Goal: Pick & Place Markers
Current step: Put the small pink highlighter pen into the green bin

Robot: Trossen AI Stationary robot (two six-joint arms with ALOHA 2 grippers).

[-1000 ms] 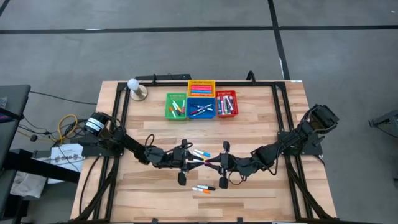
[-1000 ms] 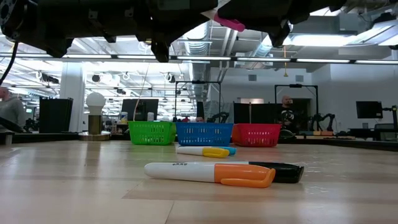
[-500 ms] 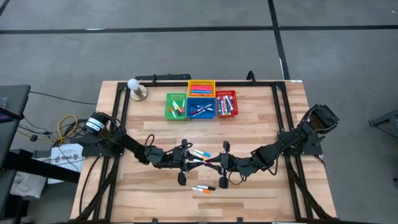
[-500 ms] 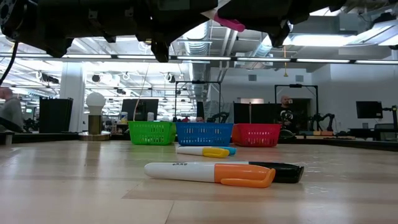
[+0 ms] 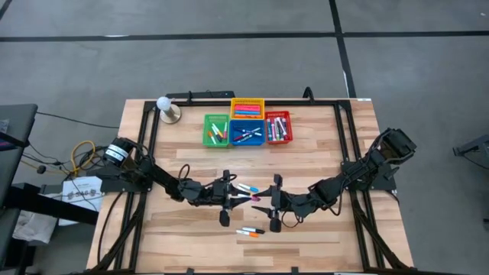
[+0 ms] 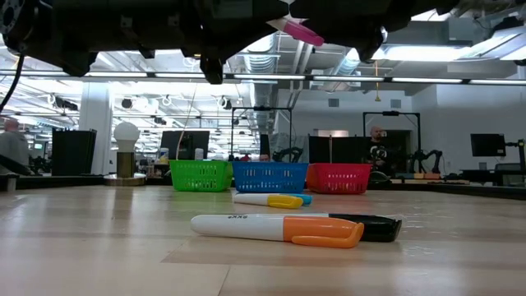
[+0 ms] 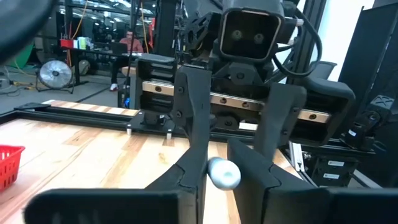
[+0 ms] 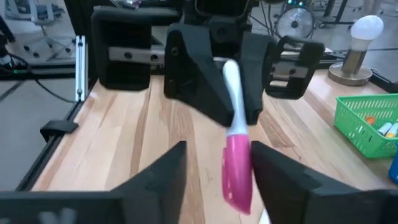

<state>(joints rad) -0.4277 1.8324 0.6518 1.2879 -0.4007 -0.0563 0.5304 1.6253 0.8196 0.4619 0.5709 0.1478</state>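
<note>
One pink-capped marker (image 8: 235, 140) hangs above the wooden surface (image 5: 321, 229) between two grippers: the left gripper (image 5: 233, 198) pinches its white barrel, and the right gripper (image 5: 269, 203) has its fingers spread either side of the cap, clear of it. Four loose markers lie on the surface (two between the arms, two nearer the front edge). Four baskets (image 5: 247, 131) at the back hold more.
</note>
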